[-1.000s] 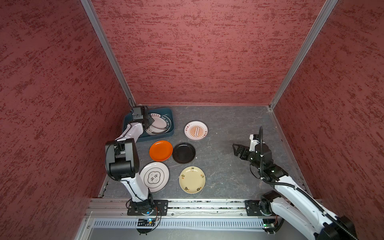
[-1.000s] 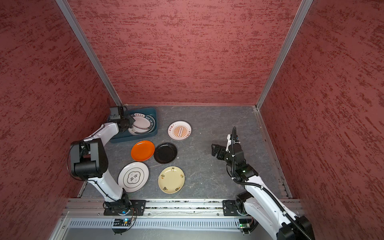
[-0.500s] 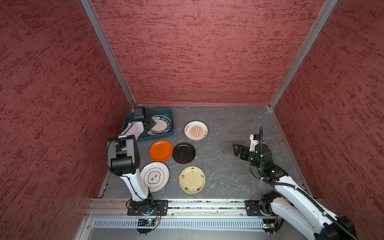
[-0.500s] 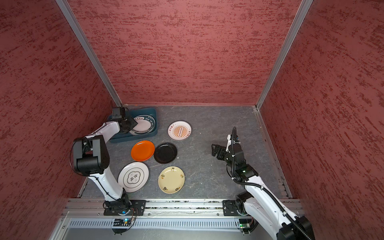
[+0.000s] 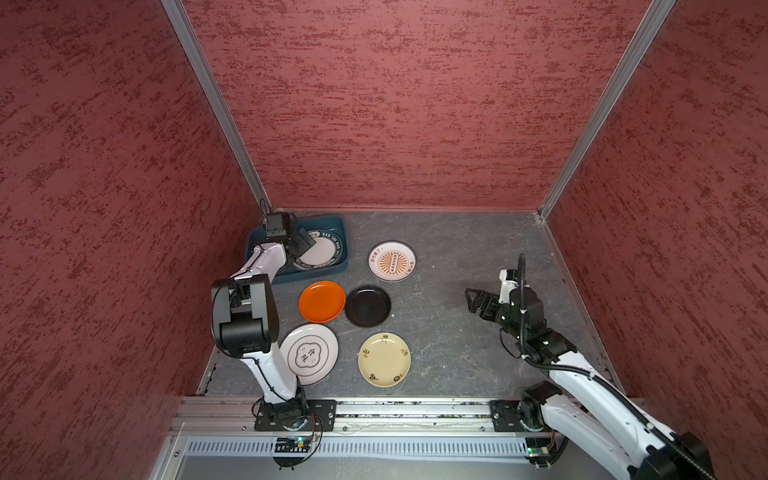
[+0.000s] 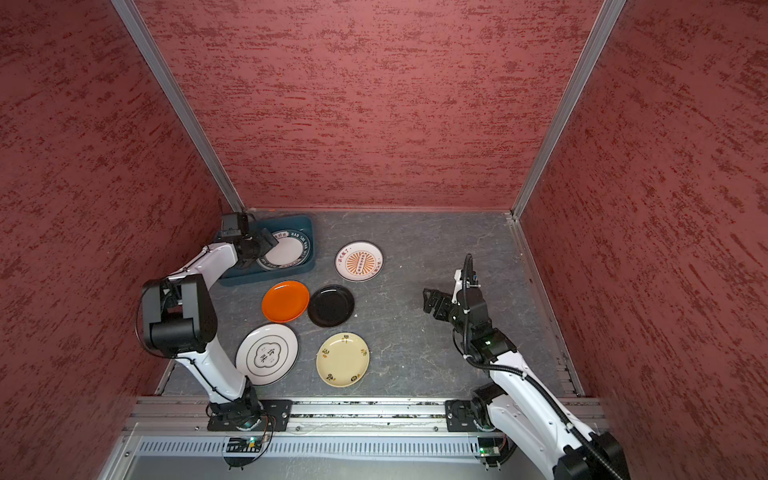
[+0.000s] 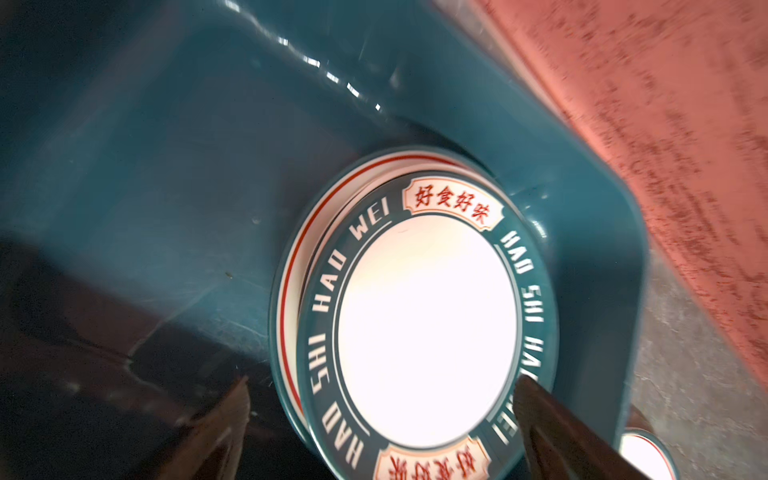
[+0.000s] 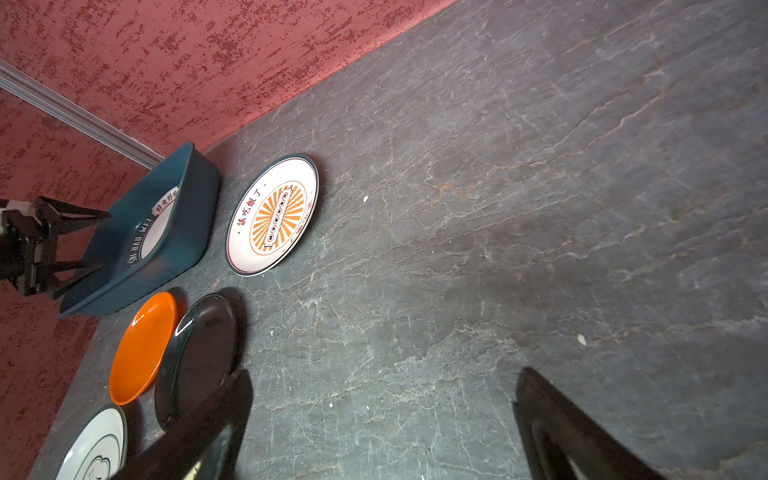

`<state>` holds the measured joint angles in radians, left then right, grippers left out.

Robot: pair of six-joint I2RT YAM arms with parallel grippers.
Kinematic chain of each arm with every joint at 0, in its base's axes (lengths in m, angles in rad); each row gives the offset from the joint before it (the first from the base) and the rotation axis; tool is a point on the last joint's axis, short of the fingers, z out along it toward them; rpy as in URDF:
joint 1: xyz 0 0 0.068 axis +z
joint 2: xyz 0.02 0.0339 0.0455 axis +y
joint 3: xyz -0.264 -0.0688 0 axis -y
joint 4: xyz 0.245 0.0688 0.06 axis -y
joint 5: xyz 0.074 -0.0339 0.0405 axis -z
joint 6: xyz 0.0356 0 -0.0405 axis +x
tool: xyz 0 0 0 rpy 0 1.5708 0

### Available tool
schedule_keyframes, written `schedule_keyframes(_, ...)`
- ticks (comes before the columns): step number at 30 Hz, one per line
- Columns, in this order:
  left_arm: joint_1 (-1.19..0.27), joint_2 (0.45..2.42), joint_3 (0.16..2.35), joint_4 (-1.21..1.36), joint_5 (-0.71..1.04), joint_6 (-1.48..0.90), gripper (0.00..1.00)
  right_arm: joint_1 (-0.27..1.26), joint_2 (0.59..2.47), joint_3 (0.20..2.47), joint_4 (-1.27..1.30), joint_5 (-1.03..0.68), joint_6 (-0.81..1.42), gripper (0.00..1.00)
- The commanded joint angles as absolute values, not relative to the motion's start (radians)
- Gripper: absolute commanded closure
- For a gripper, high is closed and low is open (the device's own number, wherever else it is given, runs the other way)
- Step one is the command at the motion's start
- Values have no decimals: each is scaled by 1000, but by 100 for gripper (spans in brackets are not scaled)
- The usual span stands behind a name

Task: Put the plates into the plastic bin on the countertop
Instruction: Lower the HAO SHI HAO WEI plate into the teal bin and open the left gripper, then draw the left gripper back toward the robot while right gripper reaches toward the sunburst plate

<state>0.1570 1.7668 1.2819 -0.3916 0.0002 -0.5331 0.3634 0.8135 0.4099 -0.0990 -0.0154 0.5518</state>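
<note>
The teal plastic bin (image 5: 337, 226) (image 6: 308, 232) sits in the far left corner of the countertop (image 5: 449, 249). A teal-rimmed white plate (image 5: 323, 252) (image 7: 428, 328) lies in it on top of a red-lined plate (image 7: 290, 270). My left gripper (image 5: 302, 246) (image 7: 382, 381) hovers open over that stack, gripping nothing. On the countertop lie a sunburst plate (image 5: 392, 261) (image 8: 272, 216), an orange one (image 5: 321, 301), a black one (image 5: 368, 306), a white one with a dark motif (image 5: 309, 354) and a cream one (image 5: 384, 359). My right gripper (image 5: 473, 301) (image 8: 384, 374) stands open and empty over bare stone at the right.
Red textured walls (image 5: 395, 104) close in the back and both sides. A metal rail (image 5: 415, 409) runs along the front edge. My left arm's elbow (image 5: 243, 316) rises beside the white motif plate.
My left gripper has gone from shut to wide open above the bin, and the teal-rimmed plate it carried now rests there. The right arm has not moved.
</note>
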Motion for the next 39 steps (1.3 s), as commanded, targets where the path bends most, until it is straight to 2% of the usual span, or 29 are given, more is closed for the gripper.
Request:
schedule_keyframes(1,143,1658,1232,-332,-34,-522,1,362,792,408,-103,-35,575,1)
schedule_keyframes(7,88,1435,1063,-256,-56,-520,1,362,799,425,-82,-137,635,1)
schedule_keyframes(13,45,1179,862,-253,-14,-545,1,362,899,429,30,-298,730,1)
schedule_keyframes(17,43,1008,733,-262,97,-601,1,362,1035,421,178,-394,798,1)
schedule_keyframes(21,39,860,636,-269,238,-652,1,362,1176,492,220,-454,816,3)
schedule_keyframes(28,31,680,523,-358,418,-712,1,368,1242,553,247,-428,870,5)
schedule_keyframes(32,16,642,532,-506,342,-716,1,373,1244,581,222,-407,867,5)
schedule_keyframes(39,5,697,557,-690,183,-669,1,373,1265,684,110,-441,815,6)
